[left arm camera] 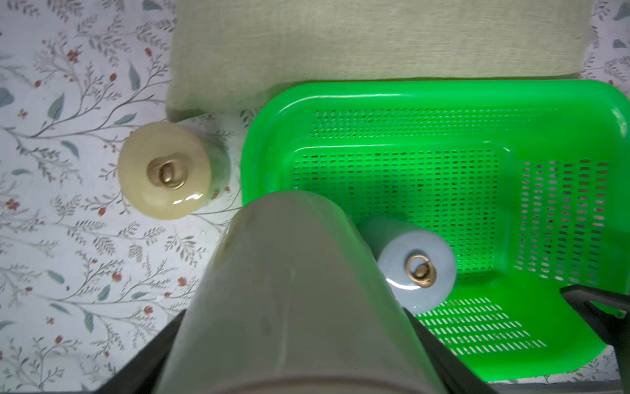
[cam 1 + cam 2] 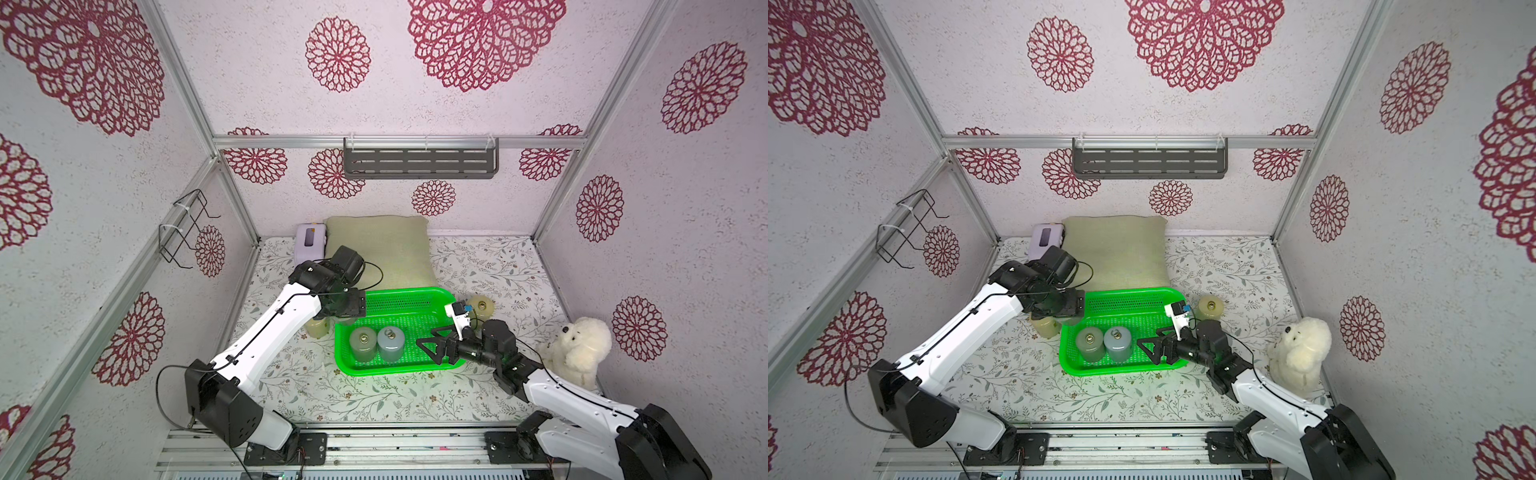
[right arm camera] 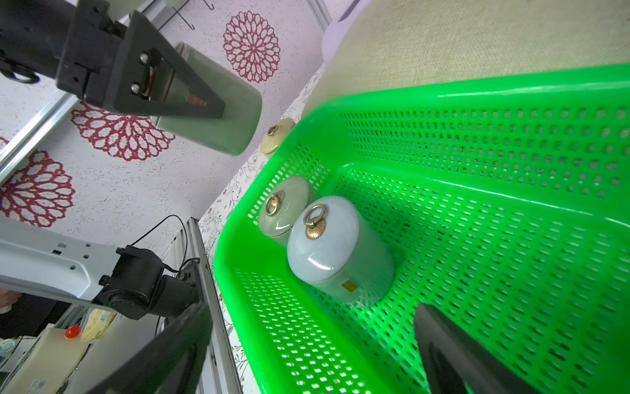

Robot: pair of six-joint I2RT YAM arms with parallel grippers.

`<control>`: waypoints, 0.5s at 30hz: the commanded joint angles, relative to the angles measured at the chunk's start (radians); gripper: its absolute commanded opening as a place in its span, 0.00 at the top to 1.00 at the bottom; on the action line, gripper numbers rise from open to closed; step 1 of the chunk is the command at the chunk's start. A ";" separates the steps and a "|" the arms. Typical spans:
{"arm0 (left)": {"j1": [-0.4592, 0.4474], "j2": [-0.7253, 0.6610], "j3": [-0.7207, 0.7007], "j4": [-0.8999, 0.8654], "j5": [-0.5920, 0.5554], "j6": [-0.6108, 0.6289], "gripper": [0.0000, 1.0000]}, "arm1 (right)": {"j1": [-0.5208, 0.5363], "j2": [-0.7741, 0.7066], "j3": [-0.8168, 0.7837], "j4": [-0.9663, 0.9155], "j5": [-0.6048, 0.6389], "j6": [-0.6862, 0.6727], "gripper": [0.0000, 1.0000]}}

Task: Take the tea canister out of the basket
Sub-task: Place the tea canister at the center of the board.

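The bright green basket (image 2: 415, 293) (image 2: 1133, 291) (image 1: 409, 92) (image 3: 477, 85) lies on the floral table in front of a pillow. Inside, at its near left, stand a grey-green tea canister (image 2: 363, 344) (image 3: 284, 204) and a blue-grey one (image 2: 390, 343) (image 1: 416, 269) (image 3: 334, 245), both with gold ring knobs. My left gripper (image 2: 351, 309) (image 1: 296, 358) points down, shut on another grey-green canister (image 1: 293, 273) (image 3: 225, 116) that hangs over the basket's left rim. My right gripper (image 2: 430, 351) (image 3: 313, 358) is open, holds nothing, and points at the two canisters from over the near right corner.
A cream canister (image 2: 318, 328) (image 1: 163, 170) stands on the table left of the basket, another (image 2: 482, 306) to its right. Pillow (image 2: 378, 245) and lilac box (image 2: 309, 245) lie behind. A white plush dog (image 2: 579, 351) sits at the right wall. A dark grey shelf (image 2: 419, 160) hangs on the back wall.
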 commanded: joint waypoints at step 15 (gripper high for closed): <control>0.217 -0.271 -0.431 0.152 0.066 -0.084 0.24 | 0.043 0.046 0.049 0.045 0.016 -0.044 0.01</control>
